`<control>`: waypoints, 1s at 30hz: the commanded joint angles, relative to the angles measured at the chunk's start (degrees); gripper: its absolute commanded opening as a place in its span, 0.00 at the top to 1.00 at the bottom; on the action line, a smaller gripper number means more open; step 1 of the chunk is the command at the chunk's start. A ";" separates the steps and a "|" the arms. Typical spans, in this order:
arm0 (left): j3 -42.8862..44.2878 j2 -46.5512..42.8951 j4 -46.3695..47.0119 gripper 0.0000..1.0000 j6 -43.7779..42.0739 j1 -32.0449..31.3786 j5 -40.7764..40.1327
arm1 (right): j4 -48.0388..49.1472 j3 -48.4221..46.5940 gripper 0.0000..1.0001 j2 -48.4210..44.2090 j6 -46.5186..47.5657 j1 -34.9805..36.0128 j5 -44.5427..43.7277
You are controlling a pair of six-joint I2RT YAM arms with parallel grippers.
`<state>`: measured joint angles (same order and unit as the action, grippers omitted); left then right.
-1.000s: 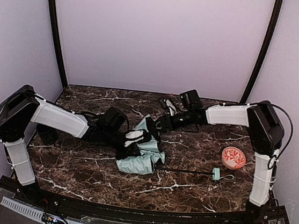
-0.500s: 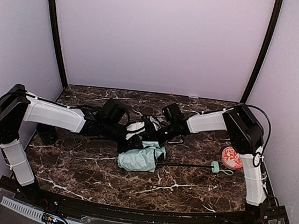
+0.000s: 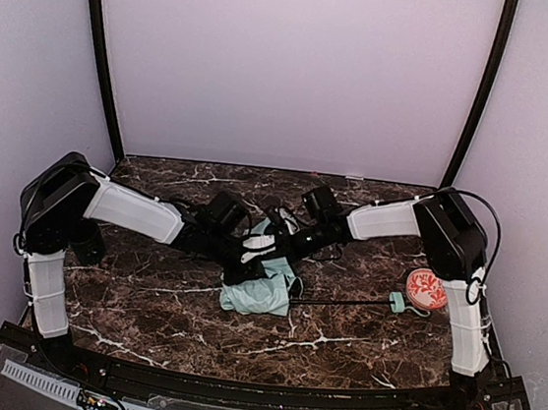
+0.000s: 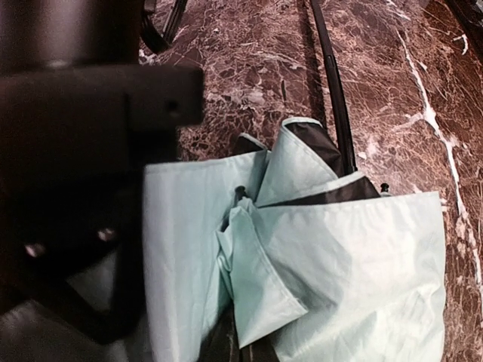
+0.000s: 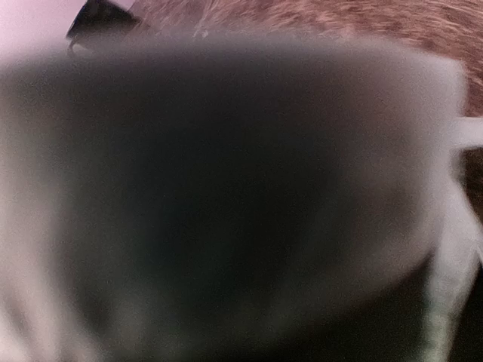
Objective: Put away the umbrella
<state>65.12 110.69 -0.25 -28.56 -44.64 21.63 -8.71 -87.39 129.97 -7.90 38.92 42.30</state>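
The umbrella point(image 3: 262, 291) lies bunched at mid-table, mint fabric outside and black lining showing. Its thin black shaft point(image 3: 342, 300) runs right to the small mint handle point(image 3: 398, 301). My left gripper point(image 3: 254, 246) sits at the fabric's upper edge. In the left wrist view the mint fabric point(image 4: 347, 256) fills the lower part of the frame and gathers toward my jaws, and the shaft point(image 4: 332, 90) runs away above. My right gripper point(image 3: 285, 236) is right beside the left one at the same edge. The right wrist view is blocked by a dark blur.
An orange-red white-patterned dish point(image 3: 427, 289) lies by the right arm's base, just right of the handle. Black frame posts point(image 3: 103, 57) stand at the back corners. The two arms meet over the middle of the marble table point(image 3: 162, 321).
The left arm has pushed right, toward the centre. The right gripper came down and left to the fabric. The fabric was gathered into a tighter bundle.
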 commanded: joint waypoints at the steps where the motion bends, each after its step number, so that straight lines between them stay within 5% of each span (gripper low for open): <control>1: -3.10 2.79 -4.69 1.00 -1.81 0.42 0.27 | 5.54 2.27 0.64 -7.34 -7.45 -4.90 -5.84; 5: -2.92 4.66 -5.23 1.00 -2.11 0.43 0.39 | 12.30 11.17 0.54 -17.57 -6.85 -8.18 -10.22; 11: -1.90 6.09 -6.15 1.00 -1.25 0.52 1.78 | 15.39 31.23 0.47 -34.58 12.87 -3.85 -18.07; 16: -0.69 6.93 -7.96 1.00 -1.32 0.60 1.84 | 22.80 44.81 0.41 -44.19 32.44 6.47 -22.36; 21: 0.66 7.82 -10.10 1.00 -1.49 0.76 1.77 | 23.08 44.97 0.34 -42.33 46.32 16.51 -32.21; 30: 2.16 8.96 -12.27 1.00 -1.34 1.45 3.54 | 18.82 38.00 0.28 -32.20 55.67 19.71 -37.75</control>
<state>68.77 114.65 -1.69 -29.45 -43.57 28.01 11.73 -46.26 94.24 40.42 57.34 8.71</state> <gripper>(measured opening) 0.009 0.720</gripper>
